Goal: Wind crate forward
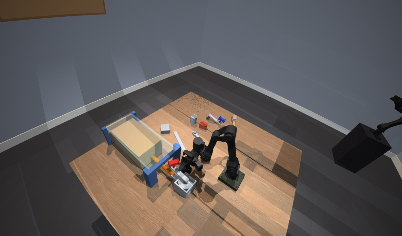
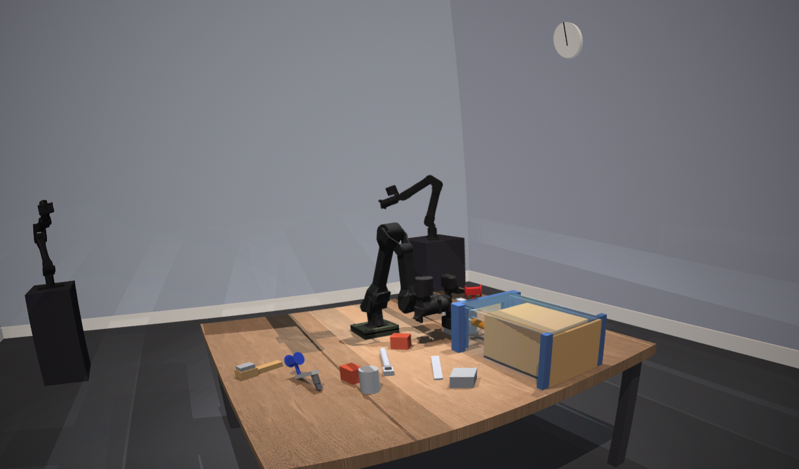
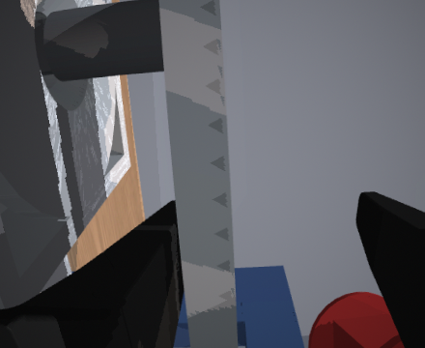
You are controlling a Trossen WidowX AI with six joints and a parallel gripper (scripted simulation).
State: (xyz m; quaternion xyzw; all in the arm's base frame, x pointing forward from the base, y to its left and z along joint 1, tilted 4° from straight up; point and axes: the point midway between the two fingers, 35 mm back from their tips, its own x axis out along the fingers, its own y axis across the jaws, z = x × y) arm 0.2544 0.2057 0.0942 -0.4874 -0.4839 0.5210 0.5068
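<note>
sitting on the pale grey box winch [image 1: 182, 191], the red-knobbed grey metal winch handle [image 1: 182, 174] [image 2: 472, 290] [image 3: 200, 169] lies just beside the black pincer [image 1: 184, 166] [image 2: 447, 322] [image 3: 269, 198] in top view; plain tan box crate [image 1: 136, 136] [image 2: 536, 318] inside cubby. exterior: red knob beyond pincer. wrist: fingers apart, handle's bar between, nearer one.

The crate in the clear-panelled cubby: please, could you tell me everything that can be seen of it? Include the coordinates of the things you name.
The crate [image 1: 131, 134] [image 2: 545, 314] is a large, pale tan box with plain faces and straight edges, its material unclear. It appears to sit flat, lengthwise between clear side panels [image 1: 167, 143] [image 2: 475, 344]. Its front is short of the blue frame [image 1: 150, 177] [image 2: 458, 326] [image 3: 266, 300], leaving a gap. An orange strap [image 1: 156, 160] [image 2: 477, 324] meets its front face. Its underside is hidden; side contact cannot be judged.
</note>
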